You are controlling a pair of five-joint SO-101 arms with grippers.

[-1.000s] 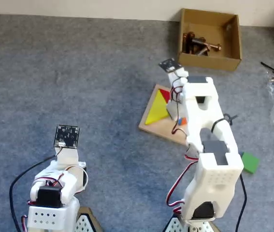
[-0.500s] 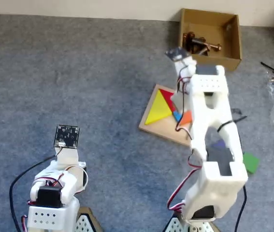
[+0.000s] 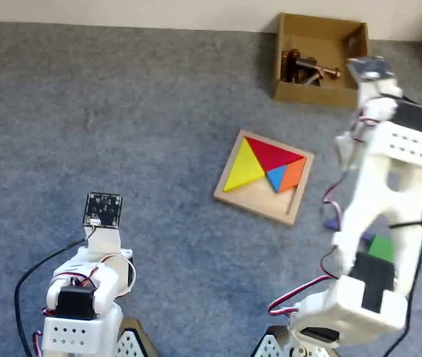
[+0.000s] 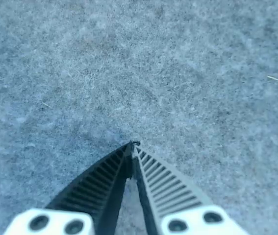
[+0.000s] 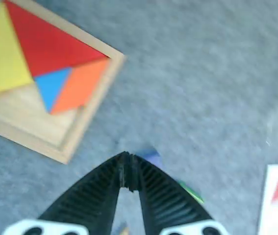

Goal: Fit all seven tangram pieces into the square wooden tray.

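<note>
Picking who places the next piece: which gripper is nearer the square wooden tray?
Right. The right gripper is just off the wooden tray, over the carpet beside its rim. The left gripper is over carpet well away from the tray.

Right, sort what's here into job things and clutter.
For the job: wooden tray; yellow piece, red piece, blue piece, orange piece in it; green piece and purple piece loose on the carpet.
Just lying about: cardboard box, metal bits inside it.
</note>
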